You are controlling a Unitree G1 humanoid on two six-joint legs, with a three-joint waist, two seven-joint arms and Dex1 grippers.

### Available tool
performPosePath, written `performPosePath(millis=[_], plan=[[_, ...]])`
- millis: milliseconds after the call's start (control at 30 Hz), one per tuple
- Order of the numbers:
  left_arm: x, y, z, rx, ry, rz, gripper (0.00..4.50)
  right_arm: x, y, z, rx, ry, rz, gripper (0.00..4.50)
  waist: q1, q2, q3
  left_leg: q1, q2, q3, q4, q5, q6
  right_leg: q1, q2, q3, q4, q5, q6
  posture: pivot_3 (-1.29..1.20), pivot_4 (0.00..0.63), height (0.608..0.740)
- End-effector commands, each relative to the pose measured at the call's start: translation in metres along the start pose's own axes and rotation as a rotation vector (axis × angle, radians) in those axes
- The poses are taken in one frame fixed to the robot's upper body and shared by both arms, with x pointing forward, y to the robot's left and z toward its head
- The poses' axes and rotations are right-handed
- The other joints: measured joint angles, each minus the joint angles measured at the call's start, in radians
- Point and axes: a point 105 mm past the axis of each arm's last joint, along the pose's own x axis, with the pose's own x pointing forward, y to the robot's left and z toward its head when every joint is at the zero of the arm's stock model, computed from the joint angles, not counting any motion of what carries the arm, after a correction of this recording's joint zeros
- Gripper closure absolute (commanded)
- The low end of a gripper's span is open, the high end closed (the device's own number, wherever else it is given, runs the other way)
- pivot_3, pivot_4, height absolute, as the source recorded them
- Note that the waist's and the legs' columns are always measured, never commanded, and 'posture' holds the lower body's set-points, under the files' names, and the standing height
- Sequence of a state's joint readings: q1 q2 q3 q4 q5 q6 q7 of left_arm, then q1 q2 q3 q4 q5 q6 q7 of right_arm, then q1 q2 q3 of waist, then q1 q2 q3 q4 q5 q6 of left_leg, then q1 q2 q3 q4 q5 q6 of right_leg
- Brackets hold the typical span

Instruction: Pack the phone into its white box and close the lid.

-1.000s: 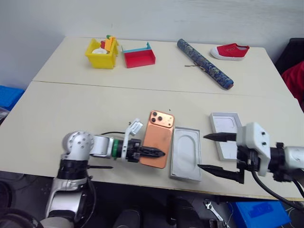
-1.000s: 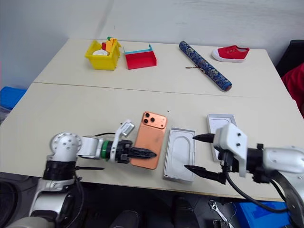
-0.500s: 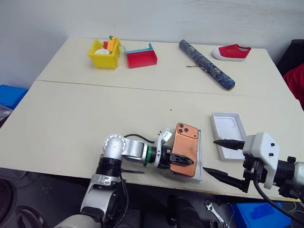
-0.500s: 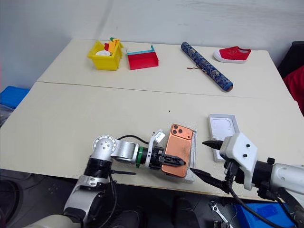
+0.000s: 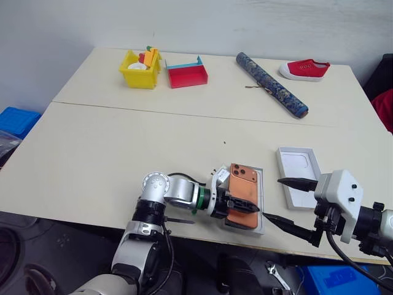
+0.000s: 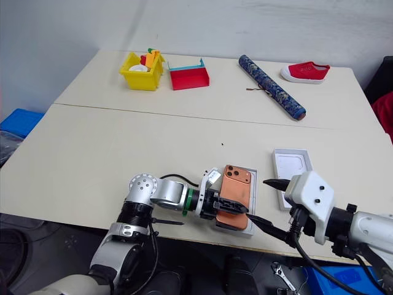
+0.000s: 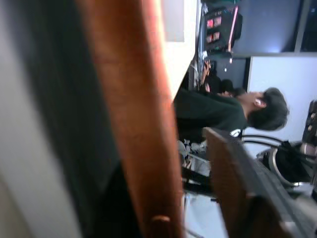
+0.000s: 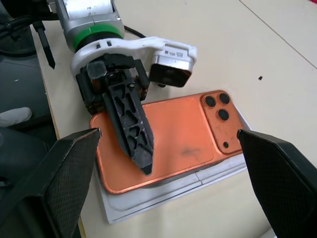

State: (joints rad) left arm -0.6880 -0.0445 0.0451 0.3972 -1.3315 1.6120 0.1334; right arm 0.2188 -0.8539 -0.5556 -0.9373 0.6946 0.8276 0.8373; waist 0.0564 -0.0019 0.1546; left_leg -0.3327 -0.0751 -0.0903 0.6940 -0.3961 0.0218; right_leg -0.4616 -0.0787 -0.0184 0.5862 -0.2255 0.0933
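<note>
From the head camera, the flat orange-copper phone [image 5: 243,195] with its dark three-lens cluster lies over the shallow grey-walled white box [image 5: 260,209] at the near edge of the pale worktop [image 5: 123,141]. The left tool [image 5: 236,206] reaches over the phone's near end, one black finger on top of the phone. The all-white tray lid [image 5: 298,184] sits just beside the box, on the side toward the right tool [image 5: 284,200], whose two fingers are spread wide with nothing between them.

The left wrist camera looks along the phone's orange edge [image 7: 133,124] from very close. A seated person [image 7: 223,111] is in the background.

In the right wrist view, the phone [image 8: 168,144] rests skewed across the box [image 8: 163,191], not dropped inside its walls. The left tool's upper finger [image 8: 131,121] lies on the phone's back; its lower finger is hidden, but the tool is opening to let go.

The step in hand seems to be seating the phone. Next it probably needs squaring with the box and pressing down, then the lid fetched.
</note>
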Motion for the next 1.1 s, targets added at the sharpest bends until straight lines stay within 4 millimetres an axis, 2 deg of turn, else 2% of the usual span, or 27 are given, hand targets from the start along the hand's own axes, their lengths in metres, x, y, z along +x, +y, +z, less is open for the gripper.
performPosePath(millis=[33, 200, 400, 733, 1100], plan=[[-0.001, -0.015, 0.004, 0.047, 0.023, -0.042, 1.65, 0.0, 0.001, 0.004, -0.025, -0.012, 0.001, 0.0, 0.0, 0.0, 0.0, 0.0, 0.0, 0.0, 0.0, 0.0, 0.0, 0.0, 0.0, 0.0, 0.0, 0.0, 0.0, 0.0, 0.15, 0.74], [-0.003, -0.025, 0.007, 0.095, 0.058, -0.04, 0.12, 0.002, 0.001, 0.003, -0.024, -0.019, 0.0, 0.0, -0.005, 0.0, 0.0, 0.0, 0.0, 0.0, 0.001, 0.0, 0.0, 0.0, 0.0, 0.0, 0.001, 0.0, 0.0, 0.0, 0.15, 0.74], [-0.009, -0.026, 0.009, 0.138, 0.086, 0.008, 0.12, 0.005, 0.0, 0.002, -0.025, -0.033, -0.004, 0.0, -0.005, 0.0, 0.0, 0.0, 0.0, 0.0, 0.002, 0.0, -0.001, 0.0, 0.0, 0.001, 0.002, 0.0, 0.0, 0.0, 0.15, 0.74], [-0.016, -0.043, 0.016, 0.209, 0.144, 0.041, 0.12, 0.009, -0.002, 0.0, -0.037, -0.044, -0.004, 0.0, -0.004, 0.0, 0.0, 0.0, 0.0, 0.0, 0.003, 0.0, -0.001, 0.0, 0.0, 0.001, 0.003, 0.0, 0.0, 0.0, 0.15, 0.74], [-0.011, -0.038, 0.012, 0.215, 0.194, 0.111, 0.12, 0.012, 0.002, -0.003, -0.046, -0.038, 0.008, 0.0, -0.005, 0.0, 0.0, 0.0, 0.0, 0.0, 0.003, 0.0, -0.001, -0.001, 0.001, 0.001, 0.003, 0.0, 0.0, 0.0, 0.15, 0.74]])
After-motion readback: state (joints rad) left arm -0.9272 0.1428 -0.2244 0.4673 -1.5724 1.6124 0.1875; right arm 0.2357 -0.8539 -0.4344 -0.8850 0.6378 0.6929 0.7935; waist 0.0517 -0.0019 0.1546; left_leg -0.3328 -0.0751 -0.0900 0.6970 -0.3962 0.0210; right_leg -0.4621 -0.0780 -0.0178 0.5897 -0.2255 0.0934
